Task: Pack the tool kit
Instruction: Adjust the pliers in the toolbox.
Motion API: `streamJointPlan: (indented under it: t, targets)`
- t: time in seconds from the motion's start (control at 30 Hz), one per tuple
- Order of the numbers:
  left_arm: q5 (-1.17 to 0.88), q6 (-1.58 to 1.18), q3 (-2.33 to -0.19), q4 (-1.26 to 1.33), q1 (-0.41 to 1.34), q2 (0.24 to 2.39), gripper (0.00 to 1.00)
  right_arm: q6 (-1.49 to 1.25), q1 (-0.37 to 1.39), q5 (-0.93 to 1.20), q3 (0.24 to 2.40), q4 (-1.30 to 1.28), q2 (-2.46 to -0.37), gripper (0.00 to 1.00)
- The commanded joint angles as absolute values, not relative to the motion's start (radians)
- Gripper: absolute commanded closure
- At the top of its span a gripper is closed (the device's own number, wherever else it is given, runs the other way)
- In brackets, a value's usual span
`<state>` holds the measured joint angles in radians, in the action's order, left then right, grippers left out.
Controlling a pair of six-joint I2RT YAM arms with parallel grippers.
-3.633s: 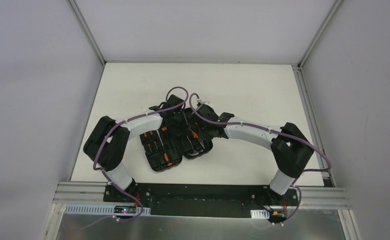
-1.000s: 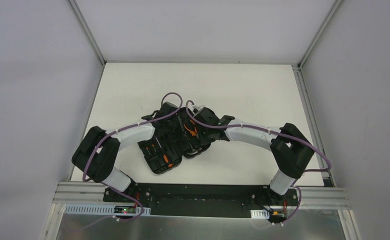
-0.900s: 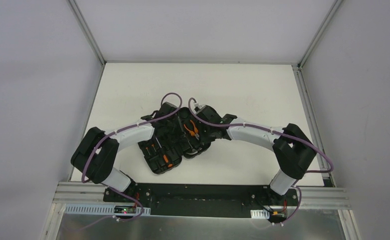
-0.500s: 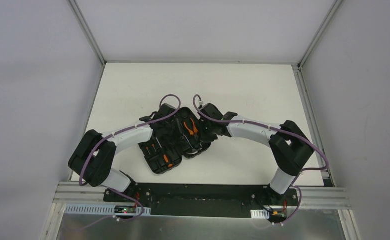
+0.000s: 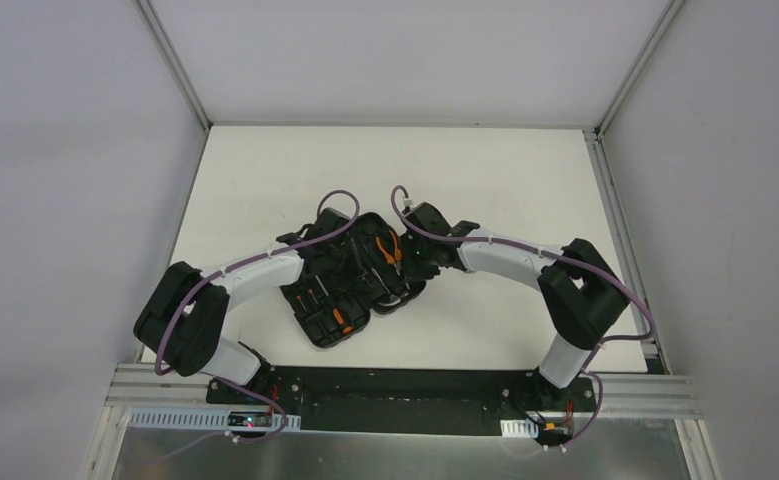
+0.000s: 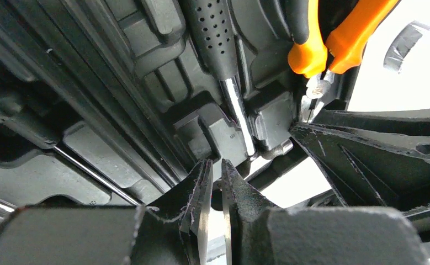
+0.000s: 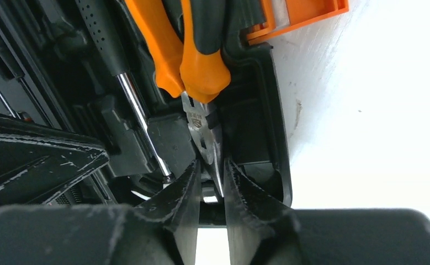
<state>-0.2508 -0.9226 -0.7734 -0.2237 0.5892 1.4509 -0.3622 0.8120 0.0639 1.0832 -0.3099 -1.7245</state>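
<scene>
From above, the tool kit case (image 5: 317, 335) lies open on the white table (image 5: 525, 180), near its middle and a little toward the near edge, with both halves spread flat. The left arm (image 5: 255, 272) reaches in from the near left and the right arm (image 5: 505, 258) from the right. Their tips meet over the far half of the case and are hard to pick out against the black plastic. The orange-handled pliers (image 5: 390, 248) show in that far half, and small orange-marked screwdrivers (image 5: 340, 318) sit in slots of the near half. In the left wrist view, the left gripper (image 6: 212, 168) has its fingers drawn almost together with only a thin slit between them. Nothing shows in that slit, and the tips are up against the moulded wall of the case. Just beyond them lies the hammer (image 6: 215, 38), its dimpled black handle and bright shank seated in a slot, with the pliers' orange handles to its right. In the right wrist view, the right gripper (image 7: 210, 176) keeps its fingers narrowly apart, and the steel nose of the pliers runs down into the gap. I cannot tell whether the fingers pinch it. The pliers lie in the case along its right rim, beside the hammer's shank, and the orange latch (image 7: 301, 14) sticks out at the far edge over the table.
</scene>
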Motion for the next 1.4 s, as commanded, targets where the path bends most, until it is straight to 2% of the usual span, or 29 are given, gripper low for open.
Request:
streamJointPlan:
  t: [0.0, 0.2, 0.37, 0.63, 0.87, 1.23, 1.3, 1.37]
  targets:
    - [-0.223, -0.893, -0.780, -0.247, 0.595, 1.415, 0.85, -0.215, 0.787, -0.063, 1.105, -0.449, -1.706, 0.73]
    - [-0.192, -0.887, -0.777, -0.258, 0.595, 1.409, 0.85, -0.218, 0.785, -0.011, 1.167, -0.453, -1.608, 0.62]
    - [-0.159, -0.879, -0.777, -0.267, 0.595, 1.401, 0.85, -0.226, 0.787, -0.190, 1.189, -0.364, -1.566, 0.62]
    - [-0.142, -0.873, -0.777, -0.287, 0.595, 1.377, 0.84, -0.166, 0.842, -0.397, 1.286, -0.251, -1.684, 0.60]
    - [-0.142, -0.874, -0.779, -0.288, 0.595, 1.367, 0.83, -0.130, 0.870, -0.446, 1.385, -0.230, -1.832, 0.60]
    - [-0.134, -0.874, -0.771, -0.291, 0.595, 1.337, 0.83, -0.106, 0.887, -0.437, 1.422, -0.247, -1.944, 0.68]
    - [-0.134, -0.873, -0.772, -0.291, 0.595, 1.337, 0.82, -0.105, 0.890, -0.430, 1.423, -0.246, -1.957, 0.73]
    - [-0.134, -0.872, -0.772, -0.292, 0.595, 1.334, 0.82, -0.104, 0.890, -0.417, 1.421, -0.246, -1.957, 0.85]
